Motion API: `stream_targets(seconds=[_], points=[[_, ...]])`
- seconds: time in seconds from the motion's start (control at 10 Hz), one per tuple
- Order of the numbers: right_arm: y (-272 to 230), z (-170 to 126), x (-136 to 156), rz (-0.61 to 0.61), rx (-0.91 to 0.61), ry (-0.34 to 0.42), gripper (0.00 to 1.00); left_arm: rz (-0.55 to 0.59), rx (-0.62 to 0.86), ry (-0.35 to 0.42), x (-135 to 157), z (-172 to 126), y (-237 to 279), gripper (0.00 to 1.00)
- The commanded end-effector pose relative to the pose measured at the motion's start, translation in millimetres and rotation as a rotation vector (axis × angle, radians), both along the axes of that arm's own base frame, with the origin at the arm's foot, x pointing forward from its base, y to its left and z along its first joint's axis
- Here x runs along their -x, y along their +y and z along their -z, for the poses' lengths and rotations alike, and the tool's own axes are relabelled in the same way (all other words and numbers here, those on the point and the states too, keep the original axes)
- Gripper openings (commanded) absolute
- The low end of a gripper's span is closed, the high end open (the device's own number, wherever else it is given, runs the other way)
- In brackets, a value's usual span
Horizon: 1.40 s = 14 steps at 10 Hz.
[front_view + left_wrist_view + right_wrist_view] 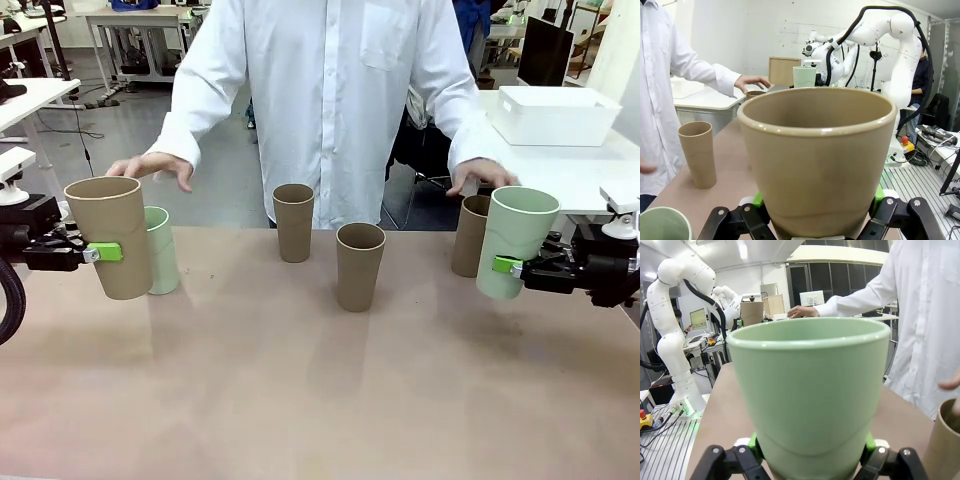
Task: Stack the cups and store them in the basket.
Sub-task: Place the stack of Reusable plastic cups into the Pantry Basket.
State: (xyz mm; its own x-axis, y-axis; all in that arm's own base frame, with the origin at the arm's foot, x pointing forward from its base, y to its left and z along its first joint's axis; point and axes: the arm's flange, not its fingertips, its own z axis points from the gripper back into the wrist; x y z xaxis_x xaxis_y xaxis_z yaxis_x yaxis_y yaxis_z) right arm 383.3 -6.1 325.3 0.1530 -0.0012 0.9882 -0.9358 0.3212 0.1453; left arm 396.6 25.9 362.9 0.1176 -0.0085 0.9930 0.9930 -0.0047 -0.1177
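Cups first: at the left edge of the frame my left gripper (100, 252) is clamped around a tall matte brown-tan tapered tumbler (108, 237), green pads on its lower wall. It looks lifted off the tan tabletop (300, 400). A pale mint green tumbler (163, 250) stands just behind it. Toward the middle, two more brown tumblers stand upright and apart, a farther brown cup (293, 222) and a nearer brown cup (360, 265). At the right, a fourth brown cup (468, 235) stands just behind the second mint cup (515, 242), which my right gripper (515, 266) pinches, also seemingly raised. The large white rectangular plastic basket (550, 125) sits upper right on a separate white table, well apart. I judge stacking is at its start, with nothing nested yet. Next I'd hold both cups still while the person lifts the standing cups and lowers them into mine.
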Motion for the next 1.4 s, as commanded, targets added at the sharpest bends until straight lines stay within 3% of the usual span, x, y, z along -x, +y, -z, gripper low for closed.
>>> stream_targets(seconds=[0.0,1.3], points=[[-0.3,-1.9,-0.4,0.004,0.002,-0.005,0.83,-0.001,0.005,0.001,0.3,-2.0,-0.4,0.86],[-0.3,-1.9,-0.4,0.004,0.002,-0.005,0.83,-0.001,0.005,0.001,0.3,-2.0,-0.4,0.86]])
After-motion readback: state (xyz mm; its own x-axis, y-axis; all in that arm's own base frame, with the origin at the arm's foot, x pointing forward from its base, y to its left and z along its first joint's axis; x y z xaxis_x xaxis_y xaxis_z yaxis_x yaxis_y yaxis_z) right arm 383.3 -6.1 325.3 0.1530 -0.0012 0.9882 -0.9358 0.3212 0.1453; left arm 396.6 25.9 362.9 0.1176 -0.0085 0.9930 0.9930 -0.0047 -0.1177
